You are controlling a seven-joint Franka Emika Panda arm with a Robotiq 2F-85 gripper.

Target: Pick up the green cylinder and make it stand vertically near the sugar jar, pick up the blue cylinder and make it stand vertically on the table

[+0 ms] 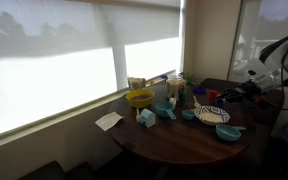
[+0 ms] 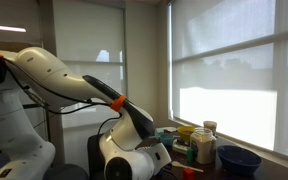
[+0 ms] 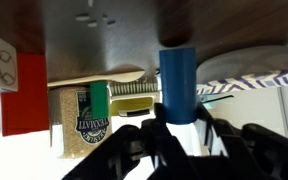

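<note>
1 blue cylinder [image 3: 177,85] sits between the 2 dark fingers [image 3: 150,130] in wrist view. They're closed on its lower end, pressing both sides. The cyl. runs straight up the frame, its far end pointing at the table [image 3: 254,20], which fills the top of that view. Can't tell if that end touches the wood.

Just left of the cyl. in wrist view there's 1 jar w/ a green label [image 3: 92,115], then 1 red block [image 3: 24,95] further left. To the right is 1 plate w/ a striped rim [image 3: 249,80].

In an exterior view, 1 small green upright piece, prob. the green cylinder [image 2: 205,150], stands near the jars, w/ 1 dark blue bowl [image 2: 239,160] just beside it. It's too small to be sure.

In an exterior view the round brown table [image 1: 174,142] carries a cluster of things. These incl. 1 yellow funnel-like bowl [image 1: 139,98], 1 patterned plate [image 1: 212,113] and 1 blue bowl [image 1: 229,131]. Several small blue bits lie between them, too blurred to count. 1 white paper [image 1: 108,120] lies off the table's edge on the window side.

1 arm [image 1: 279,62] reaches in over the table; it fills the foreground in just 1 exterior view.
</note>
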